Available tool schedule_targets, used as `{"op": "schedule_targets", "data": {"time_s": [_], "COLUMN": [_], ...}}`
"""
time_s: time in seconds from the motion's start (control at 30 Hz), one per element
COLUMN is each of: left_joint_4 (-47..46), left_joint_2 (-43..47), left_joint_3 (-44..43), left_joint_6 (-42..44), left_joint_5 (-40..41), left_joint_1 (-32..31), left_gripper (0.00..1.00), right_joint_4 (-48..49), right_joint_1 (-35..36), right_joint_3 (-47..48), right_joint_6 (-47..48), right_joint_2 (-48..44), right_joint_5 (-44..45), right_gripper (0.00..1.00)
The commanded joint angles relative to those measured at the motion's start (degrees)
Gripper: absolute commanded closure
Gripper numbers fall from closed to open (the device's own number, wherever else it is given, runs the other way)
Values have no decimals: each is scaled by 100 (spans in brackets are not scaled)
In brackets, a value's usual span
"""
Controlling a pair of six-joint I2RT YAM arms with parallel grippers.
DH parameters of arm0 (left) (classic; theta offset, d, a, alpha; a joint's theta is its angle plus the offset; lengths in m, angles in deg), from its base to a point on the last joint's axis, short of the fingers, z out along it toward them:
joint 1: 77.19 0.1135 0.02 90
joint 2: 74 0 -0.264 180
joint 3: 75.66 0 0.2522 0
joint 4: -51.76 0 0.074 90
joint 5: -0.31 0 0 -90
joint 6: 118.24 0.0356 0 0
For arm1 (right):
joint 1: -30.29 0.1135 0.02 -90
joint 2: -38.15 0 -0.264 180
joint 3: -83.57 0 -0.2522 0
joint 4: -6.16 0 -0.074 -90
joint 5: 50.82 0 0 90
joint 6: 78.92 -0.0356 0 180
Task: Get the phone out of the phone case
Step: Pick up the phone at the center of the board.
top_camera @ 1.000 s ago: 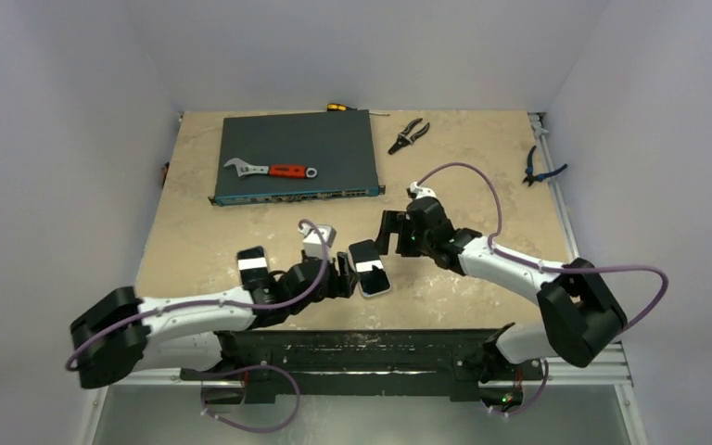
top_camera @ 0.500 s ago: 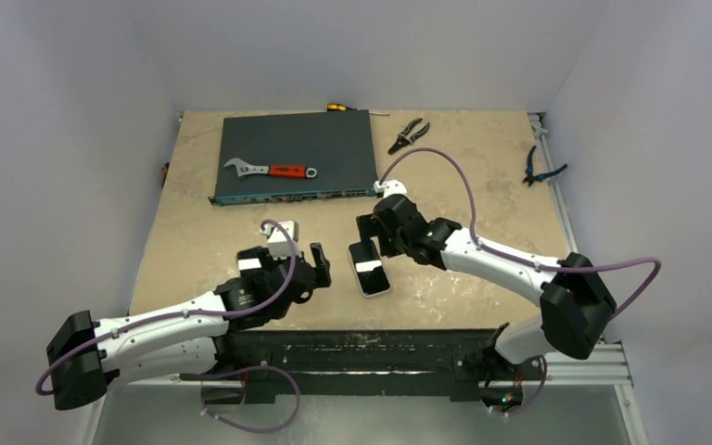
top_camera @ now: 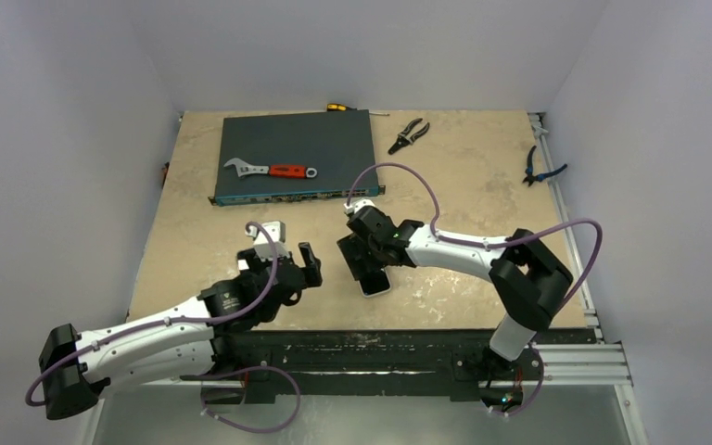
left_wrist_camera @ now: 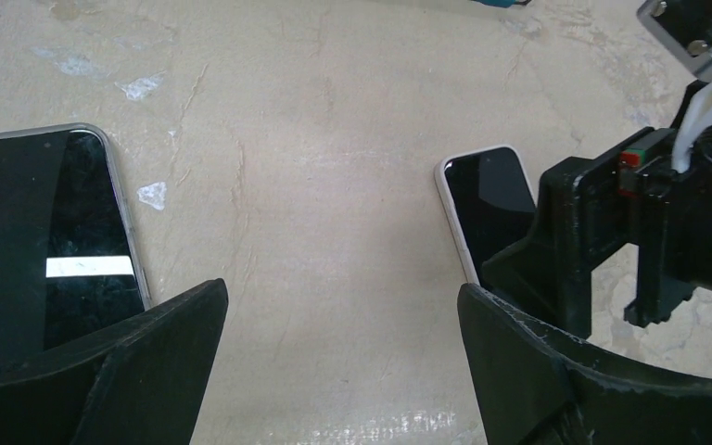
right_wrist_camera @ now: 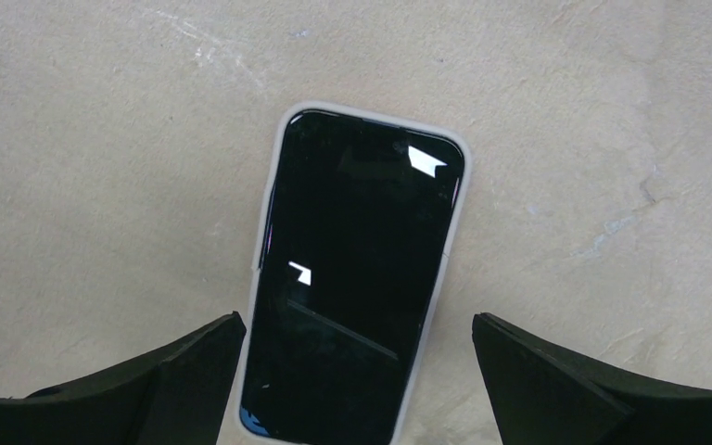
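Between your right fingers (right_wrist_camera: 181, 375): phone (right_wrist_camera: 357, 278), glossy black glass, in a pale matt case (right_wrist_camera: 409, 399). Table (right_wrist_camera: 102, 139) under it: beige, stone-look, scuffed, dull. Those fingers: matt black plastic.

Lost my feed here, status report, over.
Left pincer open, empty. Right pincer open, over black phone in white case, not gripping. Second, silver-rimmed black phone lies apart near left pincer.

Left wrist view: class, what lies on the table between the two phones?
Nothing. In the left wrist view, only bare, scuffed tabletop separates the grey-edged phone from the white-cased phone.
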Motion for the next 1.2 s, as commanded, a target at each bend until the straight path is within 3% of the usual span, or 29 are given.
{"op": "schedule_targets", "data": {"time_s": [0.0,0.73,1.17], "left_joint_4": [3,-190,98], "left_joint_2": [130,-217,-142], "left_joint_3": [31,-12,42], "left_joint_6": [10,47,-303], "left_joint_5": [130,76,259], "left_joint_1": [8,8,8], "left_gripper": [5,5,6], "right_joint_4": [-40,78,3], "right_joint_1": [11,107,132], "right_joint_3": [406,272,85], "right_joint_6": [151,-150,-996], "right_joint_2": [234,662,921], "right_joint_5": [18,-10,525], "right_gripper": [1,2,8]}}
